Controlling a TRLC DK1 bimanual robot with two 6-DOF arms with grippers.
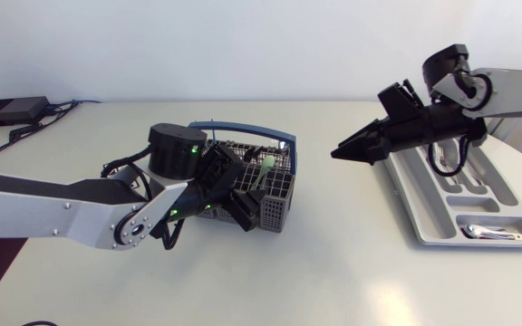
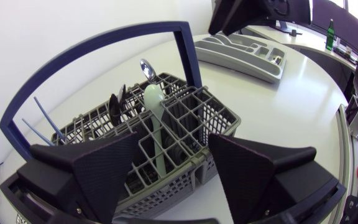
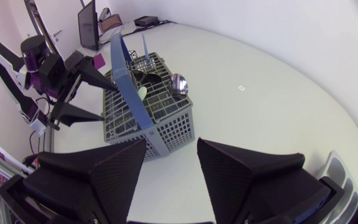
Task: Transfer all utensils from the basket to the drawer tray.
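The grey wire basket (image 1: 275, 186) with a blue handle (image 2: 104, 46) stands left of centre. In it stand a pale green utensil (image 2: 156, 118), a metal spoon (image 2: 146, 68), a black utensil (image 2: 118, 102) and thin blue sticks (image 2: 45, 121). My left gripper (image 1: 247, 195) hangs open just above the basket's near side. Its fingers (image 2: 98, 165) flank the green utensil's handle without touching it. My right gripper (image 1: 338, 152) is open and empty, in the air between the basket (image 3: 148, 109) and the grey drawer tray (image 1: 424, 213). The tray holds a metal spoon (image 1: 492, 233) and metal forks (image 1: 447, 161).
A black box with cables (image 1: 7, 110) lies at the far left of the table. Bare white tabletop runs between basket and tray and along the front edge. My left arm (image 3: 48, 74) shows beyond the basket in the right wrist view.
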